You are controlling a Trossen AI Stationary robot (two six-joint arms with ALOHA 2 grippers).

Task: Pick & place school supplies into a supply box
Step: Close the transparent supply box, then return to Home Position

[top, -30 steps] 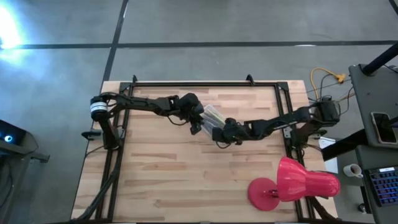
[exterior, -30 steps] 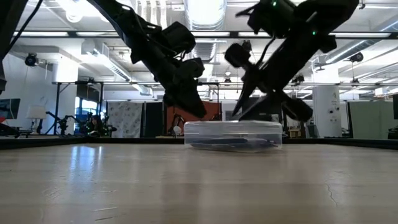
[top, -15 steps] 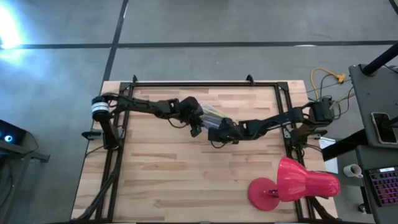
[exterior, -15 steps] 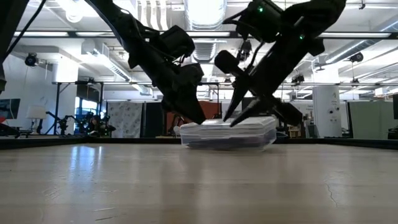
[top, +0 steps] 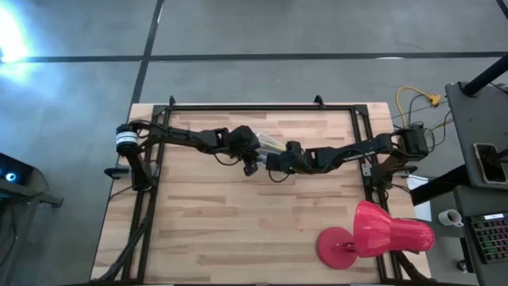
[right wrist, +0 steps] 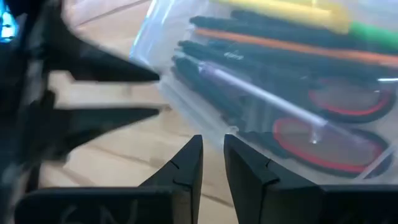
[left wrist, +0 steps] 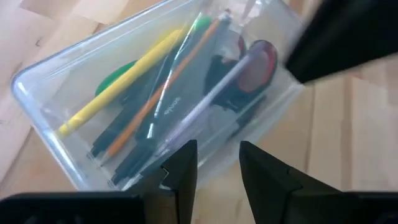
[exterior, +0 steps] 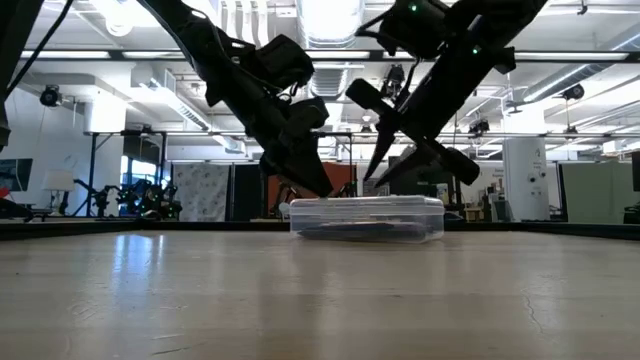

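The clear supply box (top: 268, 142) rests flat on its base in the table's middle (exterior: 365, 216). Inside it lie the school supplies: a yellow pencil (left wrist: 118, 81), orange, green and dark pens, and red-handled scissors (right wrist: 323, 140). My left gripper (left wrist: 217, 158) is open by a narrow gap and points down at one long side of the box (exterior: 322, 188). My right gripper (right wrist: 212, 146) shows an even narrower gap and hangs over the box's edge by the scissors end (exterior: 372, 178). Both grippers hold nothing. My left gripper has its fingertips (left wrist: 186, 155) near the top of the box's long wall (left wrist: 186, 134), slanting down from the table's left. I cannot tell whether they touch it. My right gripper's fingertips (right wrist: 196, 149) stand just off the box's corner (right wrist: 186, 93), and I cannot tell whether they touch it.
A large pink-red lamp (top: 373, 234) lies near the table's near right corner. A black frame (top: 262, 106) runs along the table's edges. Bare wood lies toward the near edge (top: 222, 230). Beyond the table is an open workshop.
The box lay flat, then tipped with one end raised, and now lies flat again, slid slightly toward the table's left. My right gripper moved toward the table's left and far edge, along the box, and rose a little. My left gripper stayed almost still.
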